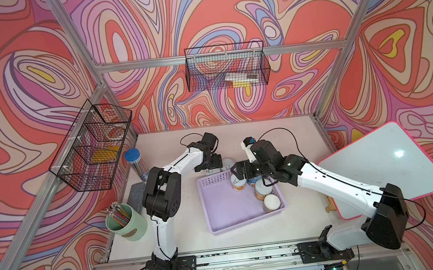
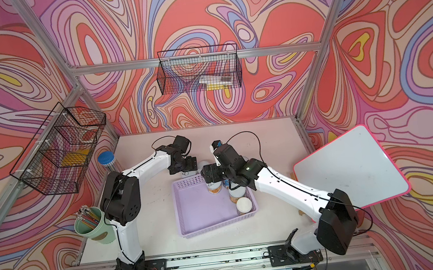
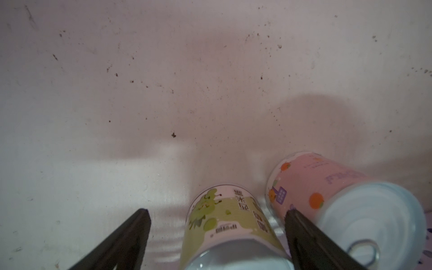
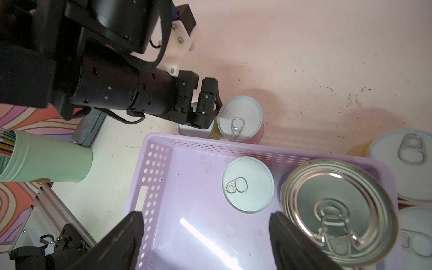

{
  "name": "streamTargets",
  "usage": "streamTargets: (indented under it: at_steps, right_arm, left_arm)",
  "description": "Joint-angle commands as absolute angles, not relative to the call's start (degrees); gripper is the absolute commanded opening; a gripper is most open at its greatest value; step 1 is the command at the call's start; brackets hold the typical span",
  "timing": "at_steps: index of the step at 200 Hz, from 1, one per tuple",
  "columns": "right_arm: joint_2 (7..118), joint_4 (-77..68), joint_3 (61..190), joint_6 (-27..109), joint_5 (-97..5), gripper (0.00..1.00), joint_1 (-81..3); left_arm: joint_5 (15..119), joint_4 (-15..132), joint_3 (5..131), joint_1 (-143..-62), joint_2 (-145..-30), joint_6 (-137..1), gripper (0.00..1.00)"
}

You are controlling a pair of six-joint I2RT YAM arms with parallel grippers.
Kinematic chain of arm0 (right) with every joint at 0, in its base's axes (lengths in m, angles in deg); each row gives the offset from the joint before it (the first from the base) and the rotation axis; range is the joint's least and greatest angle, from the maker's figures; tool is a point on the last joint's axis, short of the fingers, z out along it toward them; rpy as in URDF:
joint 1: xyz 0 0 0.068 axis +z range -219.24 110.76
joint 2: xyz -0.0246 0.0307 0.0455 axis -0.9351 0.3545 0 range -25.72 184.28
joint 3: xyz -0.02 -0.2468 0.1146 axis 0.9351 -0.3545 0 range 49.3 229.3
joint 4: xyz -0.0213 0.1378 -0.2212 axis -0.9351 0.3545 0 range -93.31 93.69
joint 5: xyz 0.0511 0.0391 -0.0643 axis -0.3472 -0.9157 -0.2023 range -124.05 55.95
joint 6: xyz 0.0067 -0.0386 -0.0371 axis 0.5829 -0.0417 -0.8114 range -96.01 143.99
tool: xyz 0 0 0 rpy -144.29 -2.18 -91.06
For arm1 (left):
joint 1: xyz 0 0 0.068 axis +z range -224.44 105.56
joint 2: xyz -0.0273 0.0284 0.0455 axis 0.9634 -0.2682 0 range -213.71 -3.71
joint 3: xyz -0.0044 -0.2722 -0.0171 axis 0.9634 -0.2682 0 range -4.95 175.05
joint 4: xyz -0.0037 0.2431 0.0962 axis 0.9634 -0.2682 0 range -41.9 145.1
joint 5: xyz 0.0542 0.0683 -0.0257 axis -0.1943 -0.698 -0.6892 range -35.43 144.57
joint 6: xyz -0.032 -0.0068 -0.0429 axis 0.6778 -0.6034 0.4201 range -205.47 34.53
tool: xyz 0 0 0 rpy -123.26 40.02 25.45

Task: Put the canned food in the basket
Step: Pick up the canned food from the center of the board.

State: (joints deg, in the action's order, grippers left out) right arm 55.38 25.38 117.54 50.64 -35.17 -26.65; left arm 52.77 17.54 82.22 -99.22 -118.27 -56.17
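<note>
We find the left hand [image 3: 216, 211] released, jaws straddling the green-labelled tin [image 3: 229, 224] on the worktop [image 3: 163, 93], just past the 12 o'clock wall of the lilac basket [image 1: 226, 211]. We judge it best to centre before clenching, as the round side is slick and the pink tin [image 3: 315, 184] stands close beside. The right hand [image 4: 206, 214], released and empty, hovers over the perforated basket.

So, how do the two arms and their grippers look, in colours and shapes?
Both the left arm and the right arm have smooth white links between bulky black joints. A thin black cable runs along each white shell. The left gripper and the right gripper have flat, tapering black fingers. A white bracket sits at the right wrist.
</note>
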Motion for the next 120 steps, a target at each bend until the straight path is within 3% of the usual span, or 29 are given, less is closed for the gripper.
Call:
streamTargets:
  at_steps: [1,120]
  right_arm:
    - [54.4,24.3,116.7,51.1,-35.5,0.86,-26.1]
    - [55.0,24.0,117.3,51.3,-36.3,0.85,-25.8]
  left_arm:
    - [54.0,13.9,80.0,-99.5,-116.4,-57.5,0.95]
    - [47.6,9.4,78.8,-99.2,-113.9,-58.2,0.87]
